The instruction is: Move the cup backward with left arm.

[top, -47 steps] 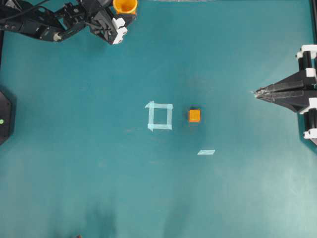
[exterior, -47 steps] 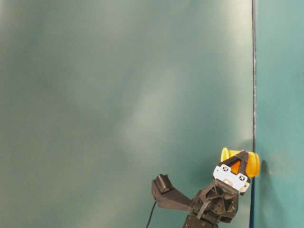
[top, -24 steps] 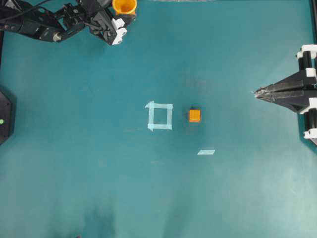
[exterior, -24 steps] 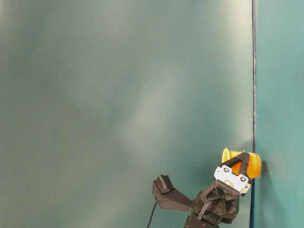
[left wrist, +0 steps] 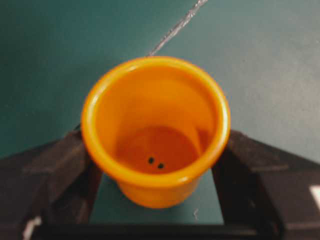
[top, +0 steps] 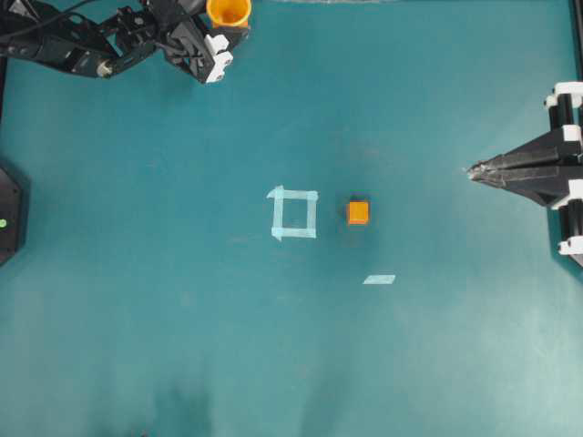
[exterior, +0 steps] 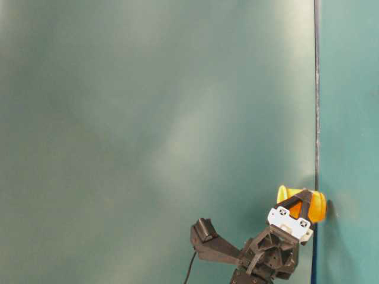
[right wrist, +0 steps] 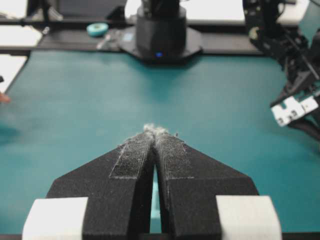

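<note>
Overhead: cup (top: 229,11) at 12 o'clock table edge, between spread left gripper (top: 228,25) fingers, contact unclear. Risk: dragging back tips cup. Right gripper (top: 474,169) pressed together.

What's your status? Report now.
Left gripper fingers flank the orange cup at the table's far edge. Right gripper shut, parked. Nothing in the way.
</note>
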Available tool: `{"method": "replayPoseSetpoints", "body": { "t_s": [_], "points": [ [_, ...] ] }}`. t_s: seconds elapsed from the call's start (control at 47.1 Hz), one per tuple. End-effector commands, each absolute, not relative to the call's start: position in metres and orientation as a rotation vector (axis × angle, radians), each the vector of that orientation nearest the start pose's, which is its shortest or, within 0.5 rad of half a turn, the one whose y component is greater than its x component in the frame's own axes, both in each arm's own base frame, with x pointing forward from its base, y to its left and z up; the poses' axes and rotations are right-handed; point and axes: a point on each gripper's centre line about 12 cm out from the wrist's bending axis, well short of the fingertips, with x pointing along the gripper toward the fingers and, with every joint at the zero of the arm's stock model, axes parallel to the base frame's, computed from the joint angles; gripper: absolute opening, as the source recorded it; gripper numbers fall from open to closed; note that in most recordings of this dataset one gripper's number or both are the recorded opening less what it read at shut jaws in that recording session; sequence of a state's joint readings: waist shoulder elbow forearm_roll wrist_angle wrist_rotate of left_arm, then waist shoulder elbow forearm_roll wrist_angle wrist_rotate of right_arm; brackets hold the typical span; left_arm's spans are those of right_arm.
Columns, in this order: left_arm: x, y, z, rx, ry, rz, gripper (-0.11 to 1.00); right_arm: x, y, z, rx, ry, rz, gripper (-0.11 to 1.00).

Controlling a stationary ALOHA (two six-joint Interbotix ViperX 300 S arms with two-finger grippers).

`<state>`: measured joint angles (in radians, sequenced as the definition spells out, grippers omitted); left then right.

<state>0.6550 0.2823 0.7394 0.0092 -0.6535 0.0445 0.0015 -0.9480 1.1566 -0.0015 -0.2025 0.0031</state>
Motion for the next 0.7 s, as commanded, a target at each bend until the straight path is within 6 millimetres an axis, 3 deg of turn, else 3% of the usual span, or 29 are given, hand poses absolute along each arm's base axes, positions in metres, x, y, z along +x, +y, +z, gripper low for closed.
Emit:
{"method": "replayPoseSetpoints", "body": {
  "t_s": [0.0,0.679],
  "points": [
    [0.3258,0.2493,0.1104,-0.061,0.338,0.634,0.64,0.2048,0.0004,0.3006,0.002,-0.029,0.002,0.00],
    [0.3236,0.2460,0.1087,-0.060,0.335,0.631,0.64,0.2047,0.0004,0.2996,0.002,-0.025,0.002,0.00]
  ]
}}
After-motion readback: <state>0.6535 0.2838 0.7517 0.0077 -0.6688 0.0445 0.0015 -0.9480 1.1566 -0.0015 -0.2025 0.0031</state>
